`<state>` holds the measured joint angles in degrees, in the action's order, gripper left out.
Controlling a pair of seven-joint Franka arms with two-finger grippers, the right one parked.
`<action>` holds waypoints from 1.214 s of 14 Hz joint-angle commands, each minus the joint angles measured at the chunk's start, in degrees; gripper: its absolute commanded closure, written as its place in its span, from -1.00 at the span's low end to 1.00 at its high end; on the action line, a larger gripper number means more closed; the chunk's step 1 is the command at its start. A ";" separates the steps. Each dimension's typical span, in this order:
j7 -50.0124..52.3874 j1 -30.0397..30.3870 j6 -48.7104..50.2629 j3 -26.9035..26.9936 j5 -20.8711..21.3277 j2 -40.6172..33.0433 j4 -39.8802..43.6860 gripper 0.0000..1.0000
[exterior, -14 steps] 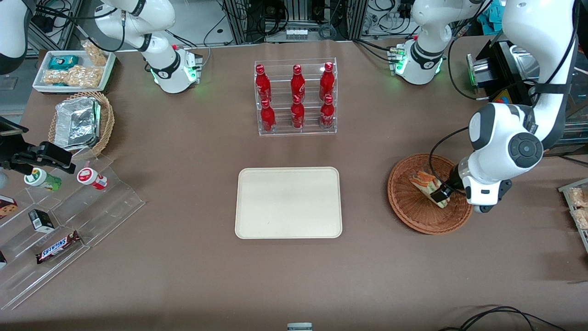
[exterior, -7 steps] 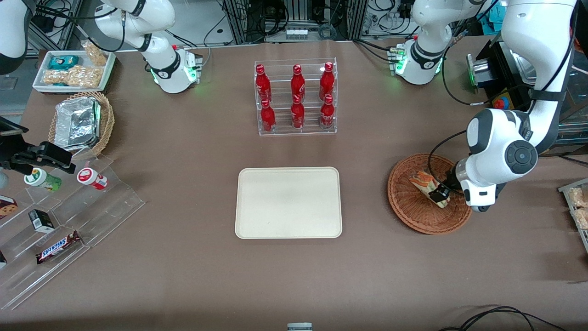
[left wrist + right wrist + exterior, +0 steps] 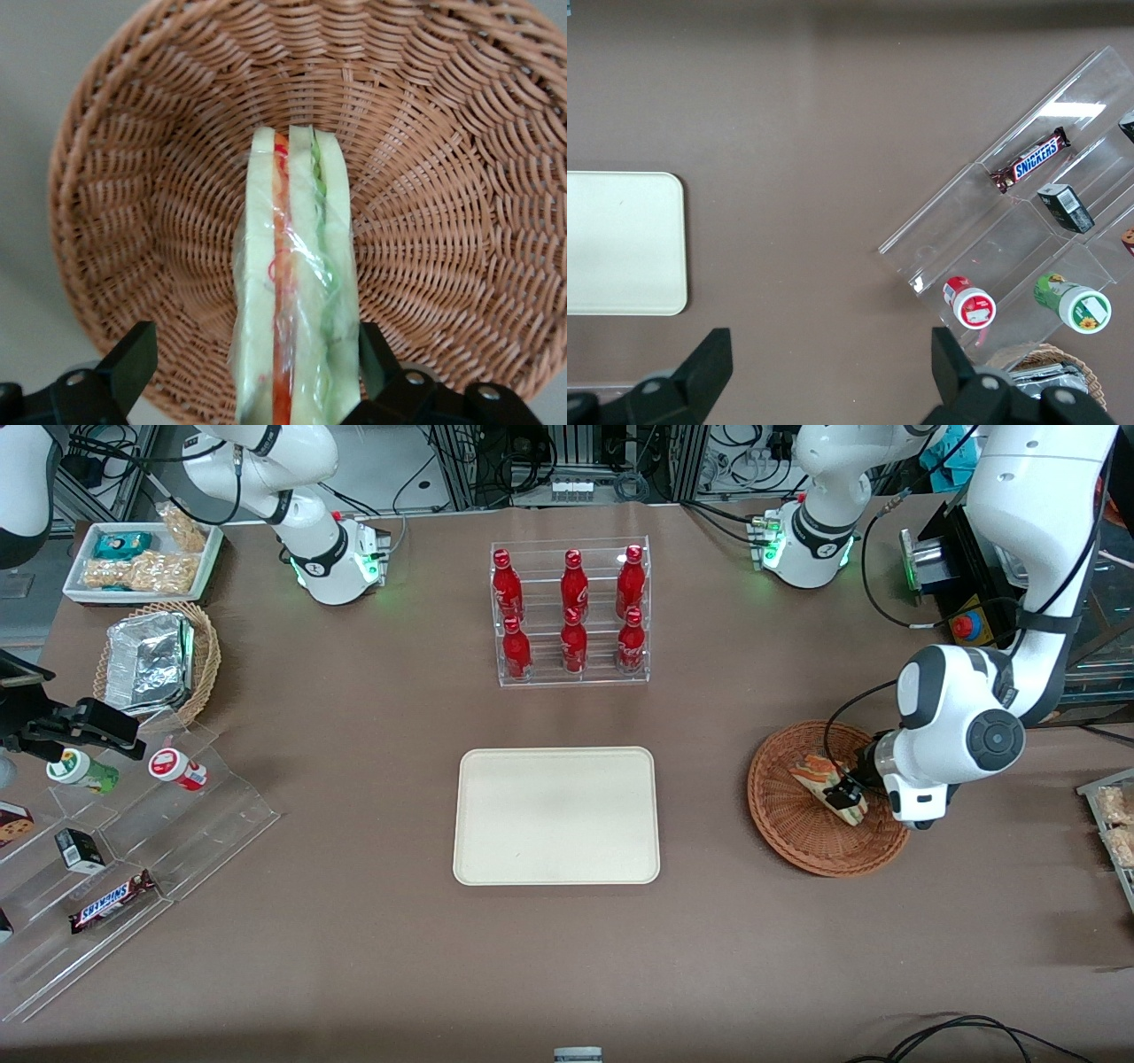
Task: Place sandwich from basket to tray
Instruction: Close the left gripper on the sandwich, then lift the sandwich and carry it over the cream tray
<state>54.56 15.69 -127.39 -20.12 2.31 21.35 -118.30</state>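
Wicker strands, reddish-brown and tightly coiled, form the round shallow basket (image 3: 826,799) that sits toward the working arm's end of the table, at about three o'clock from the tray (image 3: 556,816) and well apart from it. Inside the basket lies the sandwich (image 3: 829,787), a triangular wedge of pale bread wrapped in clear crinkled film. In the left wrist view the sandwich (image 3: 297,283) stands on edge, with a red-orange stripe and a green stripe of filling running between the smooth bread slices, and the woven wall of the basket (image 3: 443,159) curves up around it.

The gripper (image 3: 843,790) reaches into the basket from the three o'clock side. Its black fingers (image 3: 131,363) are spread to either side of the sandwich: one stands clearly apart from the wrap, the other sits just beside the bread, and I cannot tell whether that one touches. The wedge is not pinched.

The tray is a flat cream rectangle with rounded corners and a low rim, matte and bare, near the table's middle on the brown cloth. At twelve o'clock from it, farther from the front camera, a clear acrylic rack (image 3: 571,613) holds six glossy red bottles (image 3: 574,584) in two stepped rows. Toward the parked arm's end stand a lighter tan wicker basket (image 3: 205,657) with a crumpled foil container (image 3: 149,662), a small white tray of snack packets (image 3: 142,560), and a stepped clear display stand (image 3: 190,815) with small jars and a Snickers bar (image 3: 111,902).
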 commanded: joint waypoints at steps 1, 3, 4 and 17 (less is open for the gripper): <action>0.72 0.65 -8.36 -0.45 -0.38 1.24 -4.72 -1.00; 0.98 0.57 -11.64 -0.45 -0.38 1.41 -6.06 -1.00; 2.90 0.57 -11.65 -0.45 -0.64 1.41 -5.80 -0.58; -2.04 -16.18 24.12 -2.65 1.54 -1.93 19.94 0.82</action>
<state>59.14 6.29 -105.37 -22.84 2.22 18.79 -101.13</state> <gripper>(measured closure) 0.775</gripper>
